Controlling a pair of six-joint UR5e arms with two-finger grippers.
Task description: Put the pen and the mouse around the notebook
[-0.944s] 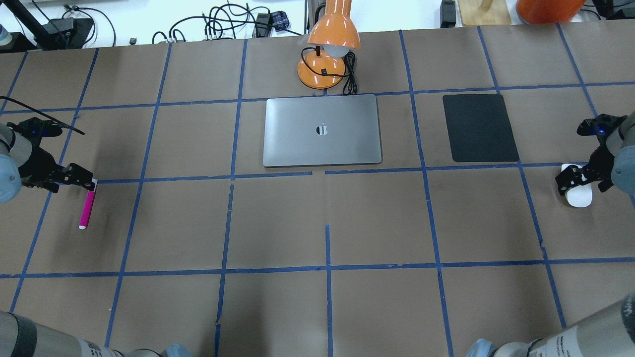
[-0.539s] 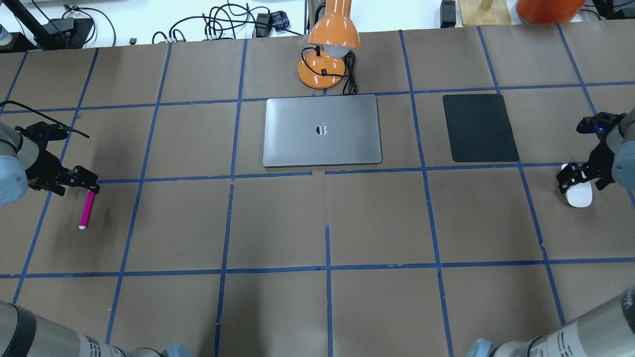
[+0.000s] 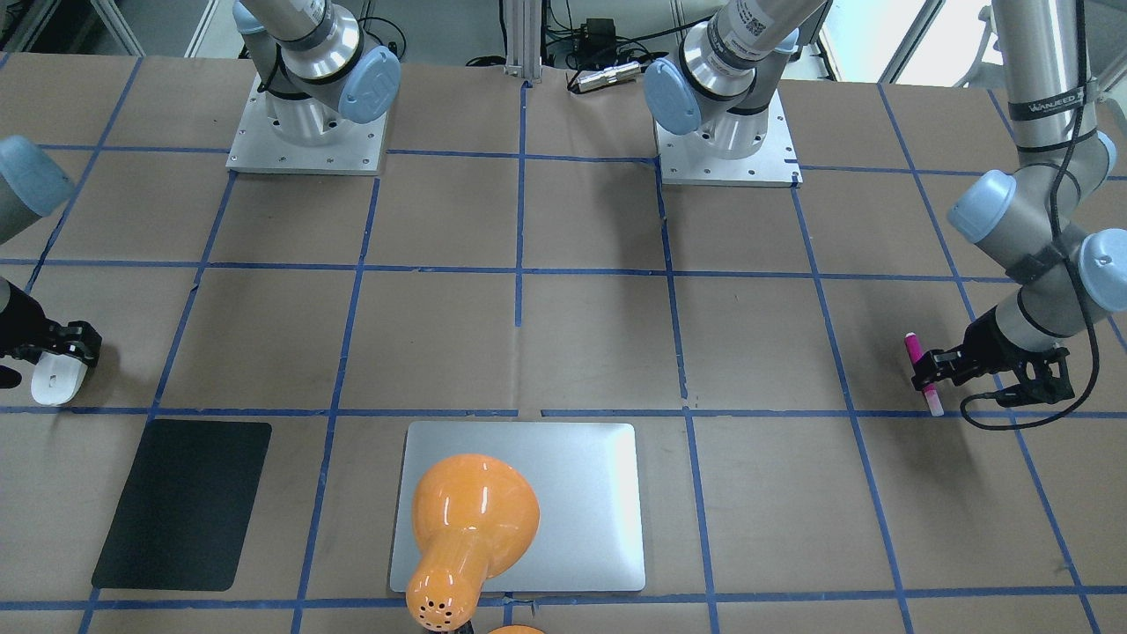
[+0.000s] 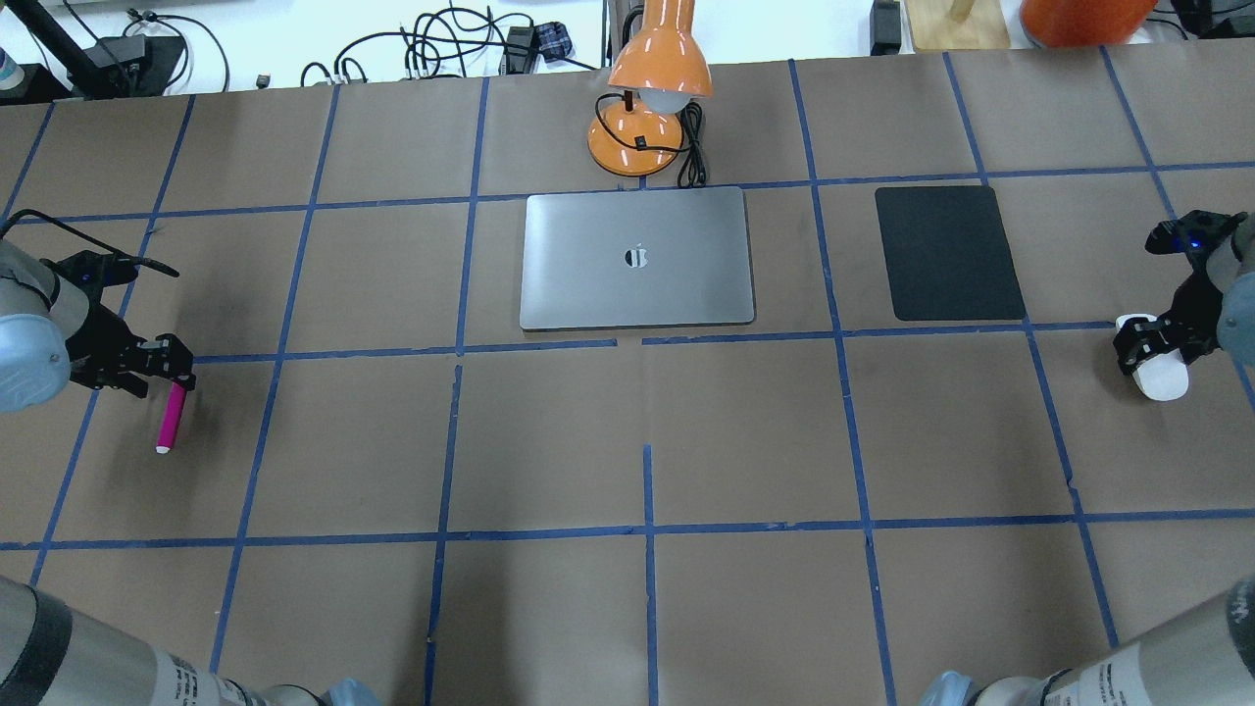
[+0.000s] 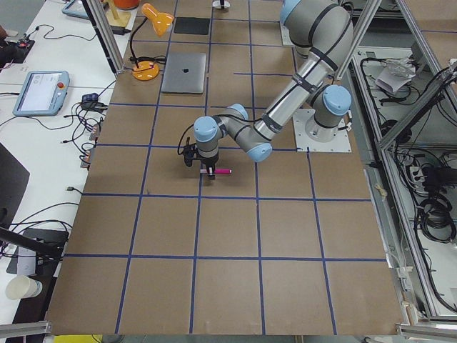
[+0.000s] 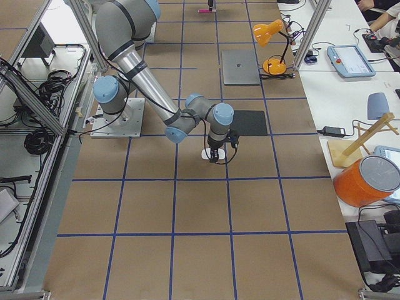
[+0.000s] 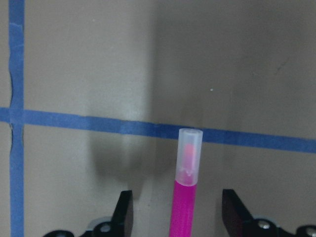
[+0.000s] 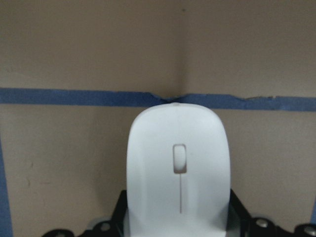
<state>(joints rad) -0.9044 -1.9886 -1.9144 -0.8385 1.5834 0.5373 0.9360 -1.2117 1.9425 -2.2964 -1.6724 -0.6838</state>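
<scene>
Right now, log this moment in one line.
left gripper open astride pen | right gripper shut on mouse | notebook apart from both | placement not done

Silver-grey tubular arms [image 3: 1039, 53], pale blue joint caps [image 3: 368, 84], black grippers [image 3: 922, 375], square bolted base plates [image 3: 255, 157], thin black cable [image 3: 995, 427]

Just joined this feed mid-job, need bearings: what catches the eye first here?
The orange lamp stands at the table's far edge, right behind the silver notebook at centre. At opposite ends, the left gripper straddles the pink pen, jaws open, while the right gripper pinches the white mouse near a black mat.
</scene>
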